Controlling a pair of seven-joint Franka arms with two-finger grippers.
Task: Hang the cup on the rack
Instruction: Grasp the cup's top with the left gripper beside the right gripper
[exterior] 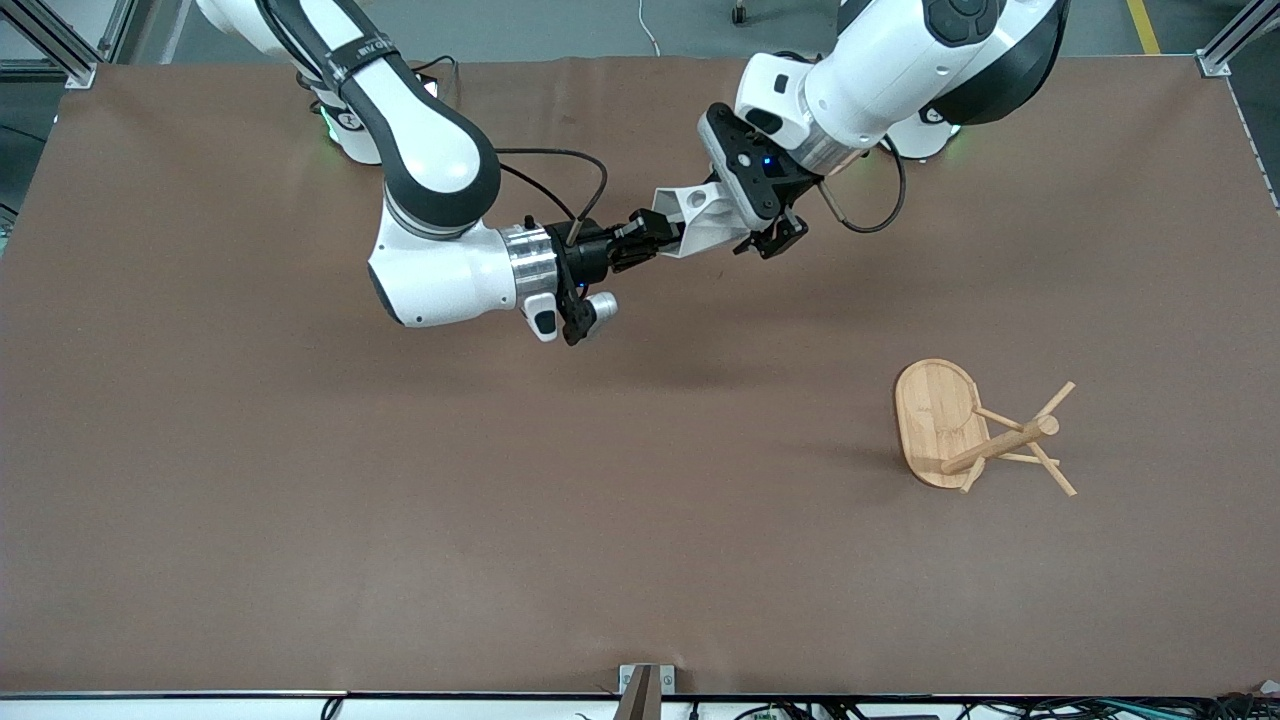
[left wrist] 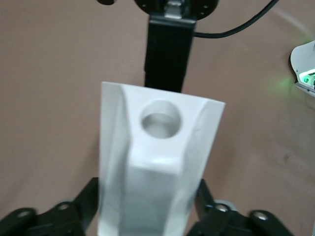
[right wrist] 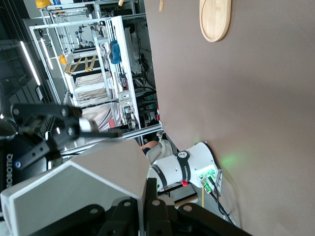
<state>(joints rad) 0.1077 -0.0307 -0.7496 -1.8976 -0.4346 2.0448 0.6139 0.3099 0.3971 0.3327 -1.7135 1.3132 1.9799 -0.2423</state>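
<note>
The white faceted cup point(exterior: 700, 215) hangs in the air over the middle of the table, held by my right gripper. My right gripper point(exterior: 645, 238) is shut on the cup's wall point(right wrist: 83, 182), one finger inside the rim and one outside. My left gripper point(exterior: 745, 215) is closing around the cup's body point(left wrist: 157, 162), with a black finger point(left wrist: 88, 196) on each side and the handle's round hole facing its camera. The bamboo rack point(exterior: 975, 432) stands upright toward the left arm's end of the table, its oval base point(exterior: 935, 420) flat and its pegs sticking out.
The brown table mat point(exterior: 400, 500) spreads wide around the rack. In the right wrist view the rack's base point(right wrist: 215, 19) and the left arm's white base with a green light point(right wrist: 197, 169) show. A black cable point(exterior: 560, 165) loops near the right wrist.
</note>
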